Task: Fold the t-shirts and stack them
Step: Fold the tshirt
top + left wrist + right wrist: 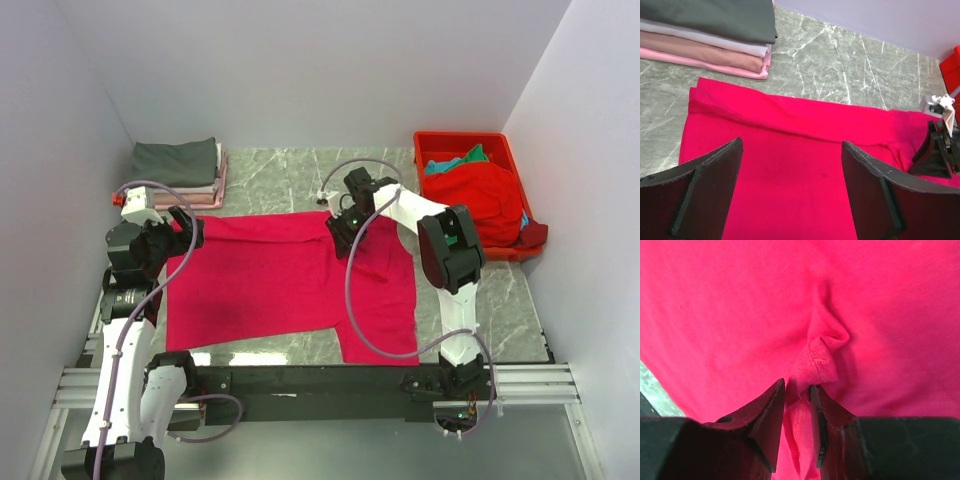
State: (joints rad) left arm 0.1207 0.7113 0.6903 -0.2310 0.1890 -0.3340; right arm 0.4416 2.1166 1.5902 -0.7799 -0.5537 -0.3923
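Observation:
A large crimson-pink t-shirt (280, 280) lies spread across the marble table. My left gripper (185, 235) hovers over its left end, open, with only flat cloth (805, 150) between the wide-apart fingers (790, 142). My right gripper (340, 235) is at the shirt's upper right edge and also shows in the left wrist view (937, 150). In the right wrist view it (797, 386) is part open around a bunched, stitched fold of the crimson cloth (815, 360). Folded t-shirts (180, 170) are stacked at the back left, dark grey on top, then white, tan and pale pink (710, 35).
A rigid red bin (430, 140) stands at the back right, holding a red shirt (490, 200) and a teal-green one (465, 160); cloth hangs over its near right corner. Walls close in on the left, back and right. Bare marble (290, 175) lies between stack and bin.

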